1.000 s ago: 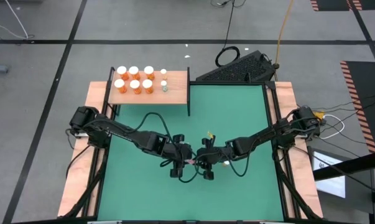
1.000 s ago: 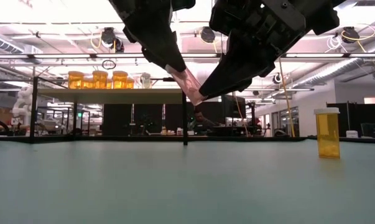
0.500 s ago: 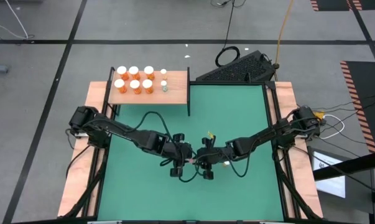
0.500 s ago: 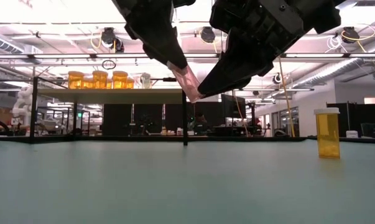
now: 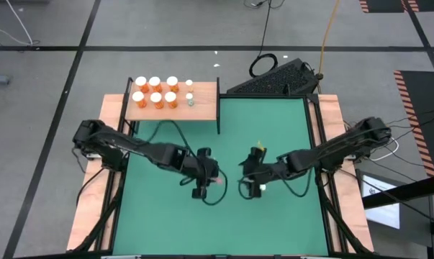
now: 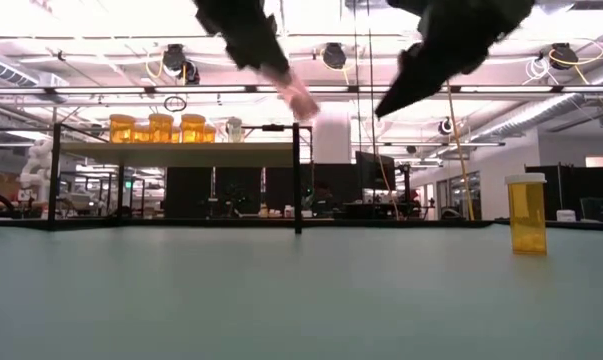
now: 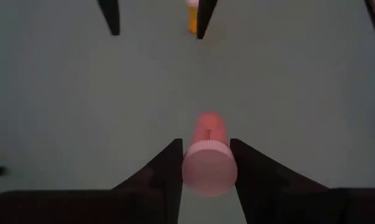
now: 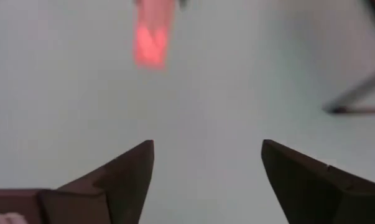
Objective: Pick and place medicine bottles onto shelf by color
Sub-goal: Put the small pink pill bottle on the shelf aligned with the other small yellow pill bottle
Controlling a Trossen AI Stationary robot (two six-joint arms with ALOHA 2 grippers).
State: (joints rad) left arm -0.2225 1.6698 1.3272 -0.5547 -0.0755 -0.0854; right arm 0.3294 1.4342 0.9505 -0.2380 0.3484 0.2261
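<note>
A small pink bottle [image 7: 208,134] with a round cap is held in my left gripper [image 5: 211,180], which is shut on it above the middle of the green mat [image 5: 274,129]. My right gripper [image 8: 206,155] stands open a little to the right of it with nothing between its fingers; the pink bottle [image 8: 153,37] shows ahead of it. An orange bottle [image 6: 527,213] with a white cap stands upright on the mat below my right arm. The wooden shelf [image 5: 202,108] at the far left carries several orange bottles [image 5: 155,92] and two small ones [image 5: 190,92]. My left gripper pinches the pink bottle between its two fingers [image 7: 168,168] at the cap end [image 7: 209,167]. The bottle lies along the fingers, its bottom end sticking out past the fingertips. In the low view the fingers slant down from above, and the bottle [image 6: 301,100] hangs clear of the mat.
Thin black posts [image 6: 298,180] frame the shelf and stand at its near corner. A black keyboard-like unit [image 5: 274,78] lies past the mat's far edge. Bare green mat lies to the near side of both grippers.
My right gripper has opened, let go of the pink bottle and drawn back toward the table's right edge. My left gripper keeps the bottle and has shifted slightly toward the left edge and up. The bottle stays clear of the mat.
</note>
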